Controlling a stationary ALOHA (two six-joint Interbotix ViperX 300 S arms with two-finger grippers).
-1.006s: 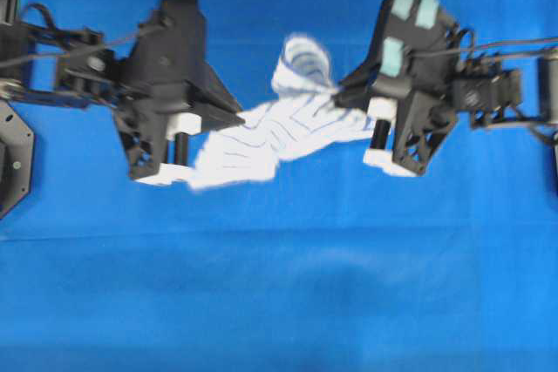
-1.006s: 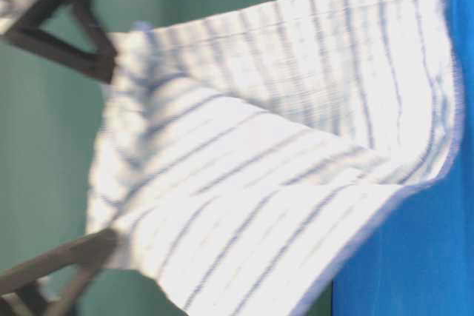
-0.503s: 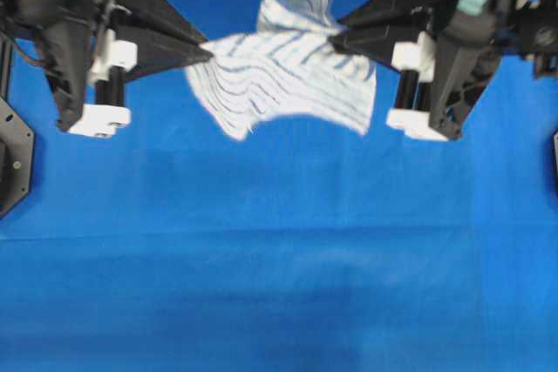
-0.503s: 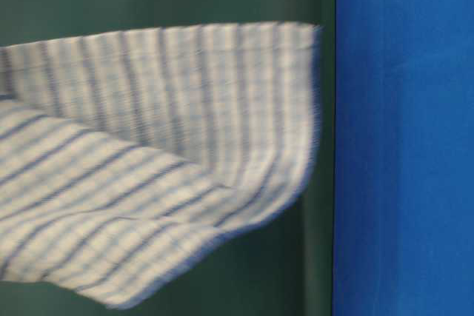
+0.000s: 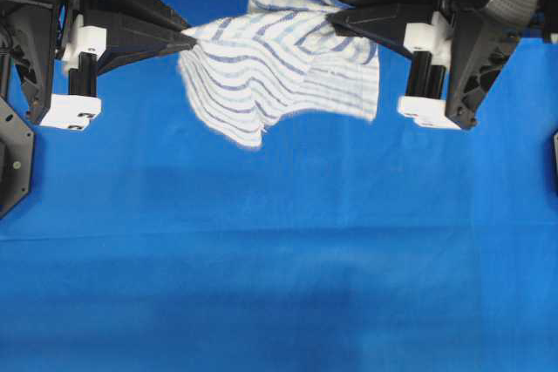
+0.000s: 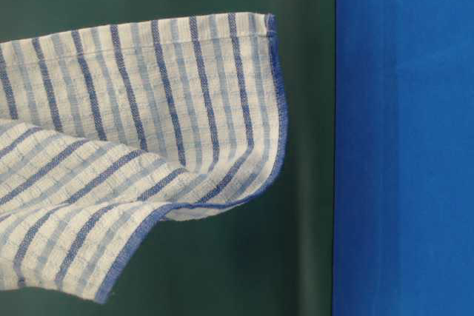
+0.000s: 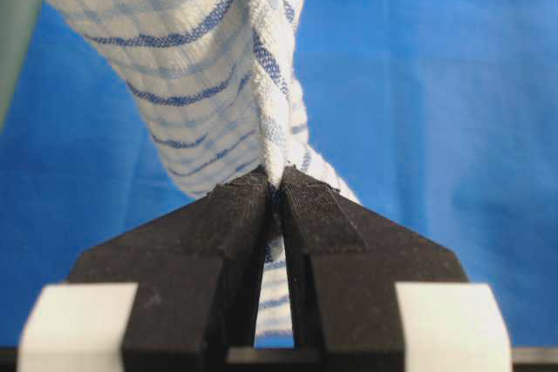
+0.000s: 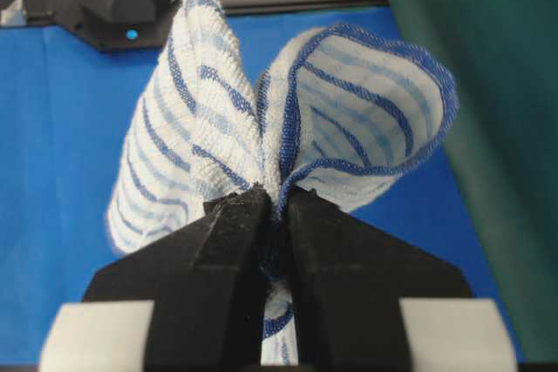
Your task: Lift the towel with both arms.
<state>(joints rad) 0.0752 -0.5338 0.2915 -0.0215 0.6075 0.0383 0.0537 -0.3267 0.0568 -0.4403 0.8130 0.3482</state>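
Pinching the soft striped towel point(image 5: 279, 67), left tool point(image 5: 193, 38) and right tool point(image 5: 331, 13) hold it draped.

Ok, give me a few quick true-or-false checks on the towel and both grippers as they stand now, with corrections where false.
1. The left gripper is shut on the towel. True.
2. The right gripper is open and clear of the towel. False: its jaws are closed on a bunched fold of the towel.
3. The towel lies flat on the blue table cloth. False: it hangs between the two grippers, and the table-level view shows its lower edge in the air.
4. The towel has a blue-stitched hem and blue stripes on white. True.
5. Both grippers hold the same corner. False: in the overhead view they grip opposite ends, with the cloth sagging between them.
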